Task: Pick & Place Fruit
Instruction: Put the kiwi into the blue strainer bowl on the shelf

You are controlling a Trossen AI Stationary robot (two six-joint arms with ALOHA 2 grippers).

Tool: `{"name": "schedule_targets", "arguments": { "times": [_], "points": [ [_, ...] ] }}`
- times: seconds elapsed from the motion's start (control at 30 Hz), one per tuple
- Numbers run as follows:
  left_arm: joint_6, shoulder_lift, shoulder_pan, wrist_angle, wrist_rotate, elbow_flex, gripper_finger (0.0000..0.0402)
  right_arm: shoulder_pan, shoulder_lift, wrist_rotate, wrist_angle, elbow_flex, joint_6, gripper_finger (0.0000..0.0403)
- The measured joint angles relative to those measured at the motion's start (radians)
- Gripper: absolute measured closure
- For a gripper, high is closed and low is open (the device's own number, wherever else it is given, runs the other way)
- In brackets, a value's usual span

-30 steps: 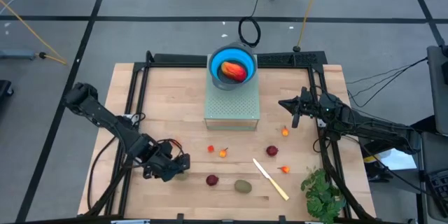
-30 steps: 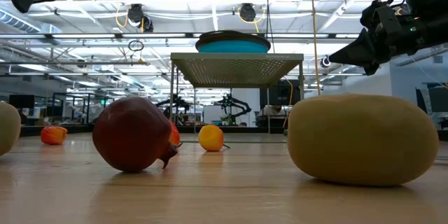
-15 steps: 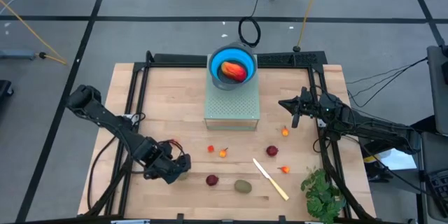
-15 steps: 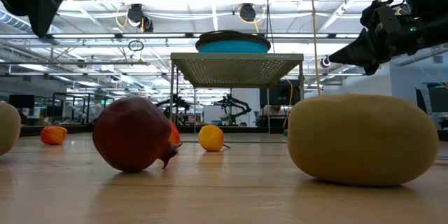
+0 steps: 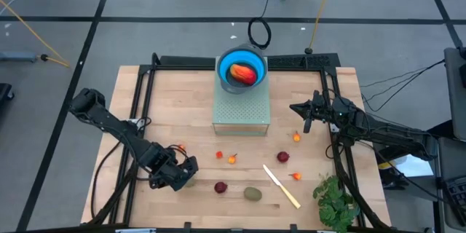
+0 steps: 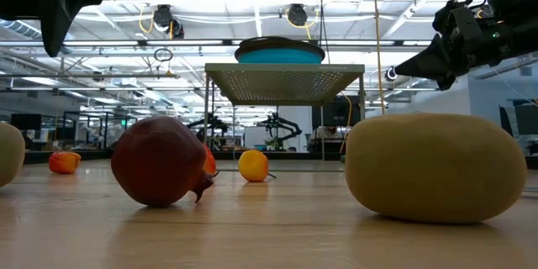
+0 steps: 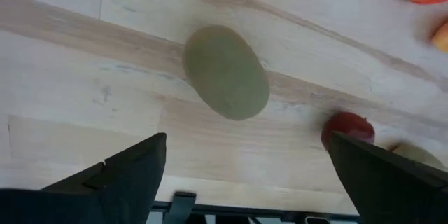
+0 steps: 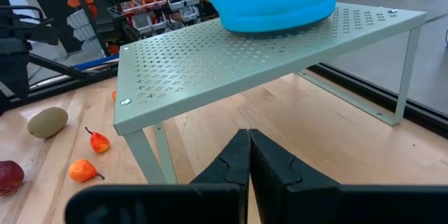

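My left gripper [image 5: 182, 175] hangs open near the table's front left, pointing steeply down over a brown-green kiwi [image 7: 225, 72]. The kiwi lies on the wood between and ahead of the fingertips, untouched. A dark red ball [image 7: 348, 127] and a second kiwi [image 5: 253, 194] lie to its right. A red-orange oval [image 5: 244, 75] sits in the blue bowl [image 5: 231, 62] on the perforated rack [image 5: 242, 113]. My right gripper [image 5: 306, 119] waits shut and level, right of the rack.
Another dark red ball [image 5: 282, 157] and tiny orange-red bits [image 5: 232, 159] [image 5: 296, 137] [image 5: 295, 176] lie mid-table. A cream knife [image 5: 281, 186] lies slantwise at the front. A green leafy bunch [image 5: 335, 200] is at the front right corner. Black frame rails [image 5: 138, 102] border the board.
My left gripper has sunk a little toward the kiwi at the front left and rolled about its own axis. The fruit has not moved.
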Motion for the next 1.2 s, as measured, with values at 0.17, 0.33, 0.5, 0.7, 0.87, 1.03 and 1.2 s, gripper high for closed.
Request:
{"name": "schedule_targets", "arguments": {
  "times": [0.17, 0.33, 0.5, 0.7, 0.87, 1.03, 1.2],
  "points": [
    [-0.043, 0.000, 0.000, -0.002, 0.000, -0.010, 0.0004, 0.000, 0.000, 0.000, 0.000, 0.000, 0.000, 0.0403],
    [-0.025, 0.000, 0.000, 0.000, -0.025, -0.010, 0.0004, 0.000, 0.000, 0.000, 0.000, 0.000, 0.000, 0.0403],
    [-0.023, 0.000, 0.000, 0.003, -0.034, -0.010, 0.0004, 0.000, 0.000, 0.000, 0.000, 0.000, 0.000, 0.0403],
    [-0.065, 0.000, 0.000, -0.009, -0.010, -0.010, 0.0004, 0.000, 0.000, 0.000, 0.000, 0.000, 0.000, 0.0403],
    [-0.097, 0.029, -0.001, -0.038, 0.029, -0.011, 0.0004, 0.000, 0.000, 0.000, 0.000, 0.000, 0.000, 0.0403],
    [-0.100, 0.077, 0.006, -0.018, 0.050, -0.011, 0.0004, 0.000, 0.000, 0.000, 0.000, 0.000, -0.002, 0.0403],
    [-0.108, 0.113, 0.012, -0.018, 0.054, -0.011, 0.0004, 0.000, 0.000, 0.000, -0.001, 0.000, -0.002, 0.0403]
  ]
}}
